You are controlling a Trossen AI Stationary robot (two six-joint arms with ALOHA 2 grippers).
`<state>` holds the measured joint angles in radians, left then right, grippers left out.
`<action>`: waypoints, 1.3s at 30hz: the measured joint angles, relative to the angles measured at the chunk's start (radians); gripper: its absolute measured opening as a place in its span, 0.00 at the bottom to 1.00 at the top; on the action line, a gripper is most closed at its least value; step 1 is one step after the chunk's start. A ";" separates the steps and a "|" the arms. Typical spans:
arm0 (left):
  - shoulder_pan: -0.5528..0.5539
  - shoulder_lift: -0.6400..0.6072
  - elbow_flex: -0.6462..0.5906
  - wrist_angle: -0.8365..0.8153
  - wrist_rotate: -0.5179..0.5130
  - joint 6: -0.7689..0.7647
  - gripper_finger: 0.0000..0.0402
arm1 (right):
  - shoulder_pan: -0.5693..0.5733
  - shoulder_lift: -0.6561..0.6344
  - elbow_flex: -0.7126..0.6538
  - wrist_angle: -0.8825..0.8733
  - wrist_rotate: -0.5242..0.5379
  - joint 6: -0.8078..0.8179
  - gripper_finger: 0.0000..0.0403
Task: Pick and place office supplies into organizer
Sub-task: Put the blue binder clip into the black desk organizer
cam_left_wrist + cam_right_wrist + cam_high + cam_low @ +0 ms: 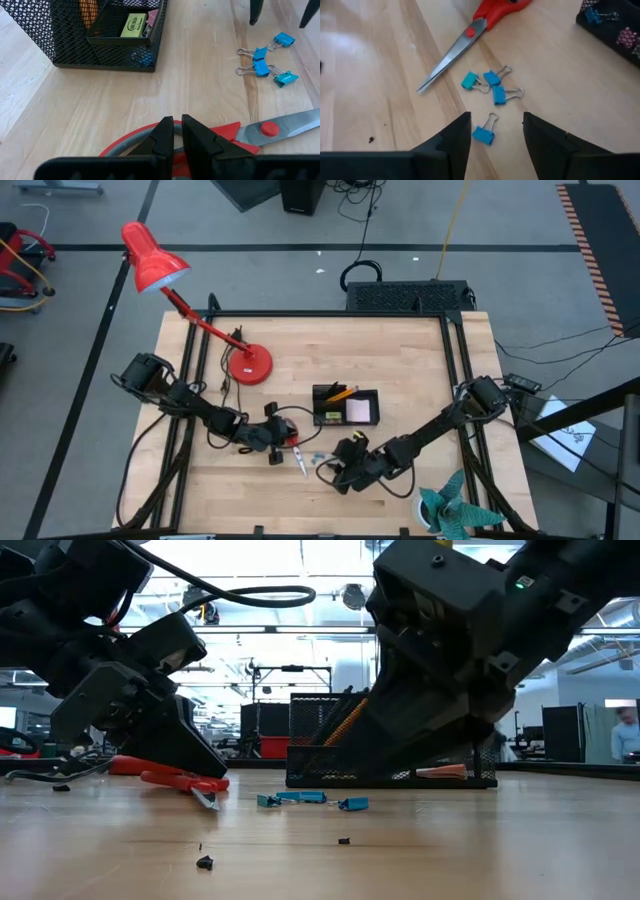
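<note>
scissors: red-handled steel scissors (270,129) lie flat on the wooden table, handle loop under the left gripper, blades pointing toward the blue clips
left fingers: the left gripper (177,131) has its two dark fingers nearly together, pinching the red and grey handle loop of the scissors
right fingers: the right gripper (492,131) has its two dark fingers apart, with one small blue binder clip (483,134) lying on the table between the tips; whether the fingers touch it cannot be told
loose clips: three more blue and teal binder clips (492,86) lie clustered just beyond that one, close to the scissor blades
organizer: black wire-mesh desk organizer (345,406) stands near the table's middle, beyond both grippers
organizer contents: orange pencils (342,393) and dark pens lean in its taller compartment; a pale pink note pad (359,412) and a small yellow piece (133,25) sit in the lower compartments; a blue clip shows inside through the mesh
table: light wooden tabletop (420,360) with a few dark specks near the front
lamp: red desk lamp (155,264) stands behind the left arm
corner: teal spiky leafy object (450,508) sits at the near right corner
</note>
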<state>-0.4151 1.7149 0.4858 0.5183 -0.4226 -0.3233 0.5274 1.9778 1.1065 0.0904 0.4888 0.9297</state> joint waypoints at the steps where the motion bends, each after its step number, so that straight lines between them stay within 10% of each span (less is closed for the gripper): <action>1: -0.001 0.000 0.000 0.000 0.000 0.000 0.12 | 0.000 0.002 0.000 0.001 -0.010 0.005 0.44; 39: -0.004 -0.001 0.000 0.001 -0.005 0.006 0.12 | 0.014 0.145 0.004 0.152 -0.086 0.073 0.43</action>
<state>-0.4187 1.7142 0.4858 0.5190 -0.4274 -0.3168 0.5415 2.1227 1.1107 0.2424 0.4024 1.0024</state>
